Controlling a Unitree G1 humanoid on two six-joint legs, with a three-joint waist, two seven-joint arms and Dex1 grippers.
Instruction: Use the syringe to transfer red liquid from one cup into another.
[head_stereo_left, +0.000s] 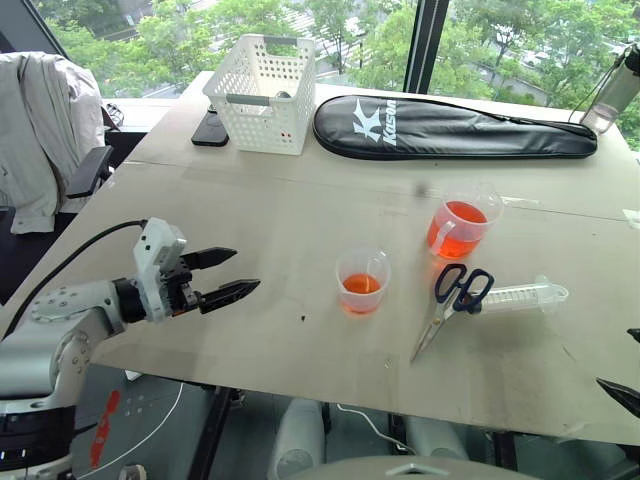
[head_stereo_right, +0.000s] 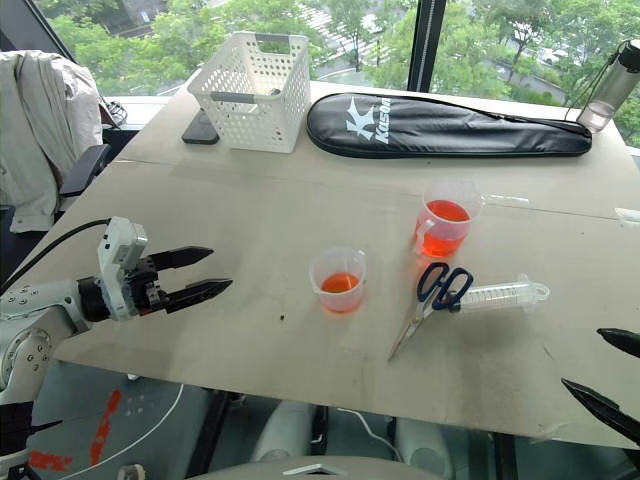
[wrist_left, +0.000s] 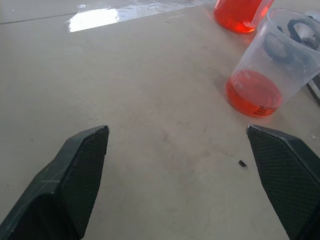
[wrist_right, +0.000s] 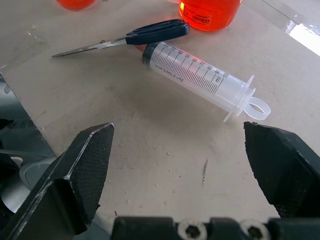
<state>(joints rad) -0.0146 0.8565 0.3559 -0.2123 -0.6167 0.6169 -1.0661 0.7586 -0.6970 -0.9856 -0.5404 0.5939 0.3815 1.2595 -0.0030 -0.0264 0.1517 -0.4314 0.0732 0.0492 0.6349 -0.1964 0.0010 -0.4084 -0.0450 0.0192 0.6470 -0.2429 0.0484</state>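
Note:
The syringe (head_stereo_left: 515, 296) lies flat on the table at the right, its tip under the handles of blue-handled scissors (head_stereo_left: 455, 298). Behind it stands the handled measuring cup (head_stereo_left: 460, 226) holding red liquid (head_stereo_left: 458, 228). The smaller cup (head_stereo_left: 362, 282), near the table's middle, has a shallow layer of red liquid. My left gripper (head_stereo_left: 246, 270) hovers open over the table's left part, pointing toward the smaller cup (wrist_left: 260, 65), well short of it. My right gripper (head_stereo_right: 585, 358) is open at the table's front right edge, facing the syringe (wrist_right: 200, 75), nothing between its fingers.
A white basket (head_stereo_left: 262, 95), a dark phone (head_stereo_left: 211, 130) and a black racket bag (head_stereo_left: 450, 128) lie along the far side. A bottle (head_stereo_left: 612, 95) stands at the far right. A chair with a grey jacket (head_stereo_left: 40, 130) stands left of the table.

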